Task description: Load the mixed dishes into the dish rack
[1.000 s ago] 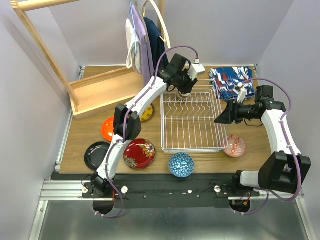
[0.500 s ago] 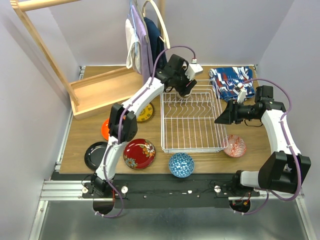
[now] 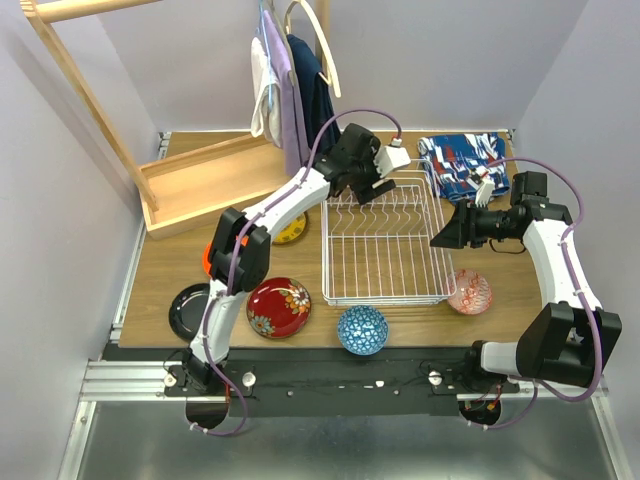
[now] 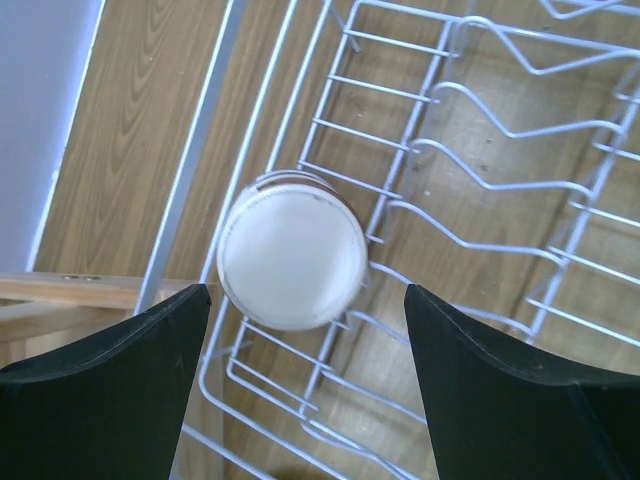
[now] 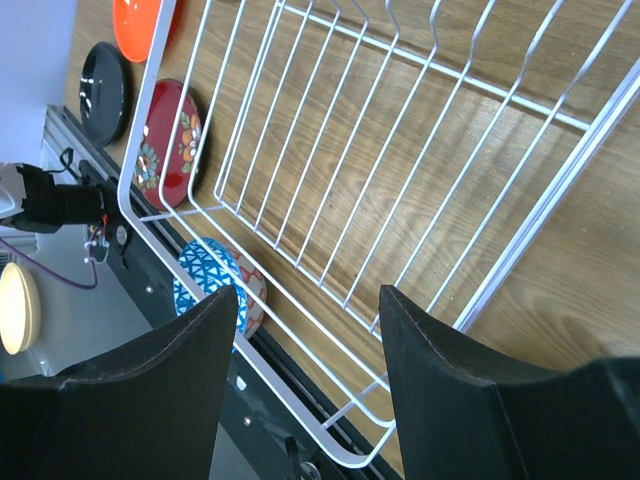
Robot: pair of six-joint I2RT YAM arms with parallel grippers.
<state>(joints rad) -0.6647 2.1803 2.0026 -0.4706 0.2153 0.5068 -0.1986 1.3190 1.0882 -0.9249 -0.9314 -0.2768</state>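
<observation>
The white wire dish rack [image 3: 383, 262] lies mid-table. A grey-beige cup [image 4: 292, 250] stands upside down in the rack's back-left corner, seen in the left wrist view. My left gripper [image 3: 372, 188] hovers above it, open and empty [image 4: 307, 295]. My right gripper [image 3: 437, 241] is open and empty over the rack's right edge [image 5: 310, 295]. On the table lie a pink bowl [image 3: 469, 292], a blue bowl [image 3: 362, 329], a red floral plate [image 3: 278, 306], a black plate [image 3: 190, 310], an orange plate [image 3: 210, 258] and a yellow plate [image 3: 293, 230].
A blue-red patterned cloth [image 3: 460, 165] lies behind the rack at the right. A wooden frame [image 3: 190, 180] stands at the back left, with clothes [image 3: 290, 90] hanging beside it. The right wrist view shows the rack's wires [image 5: 420, 150] and the blue bowl [image 5: 215, 285].
My left gripper has turned and shifted slightly left over the rack's back-left corner. The right arm has not moved.
</observation>
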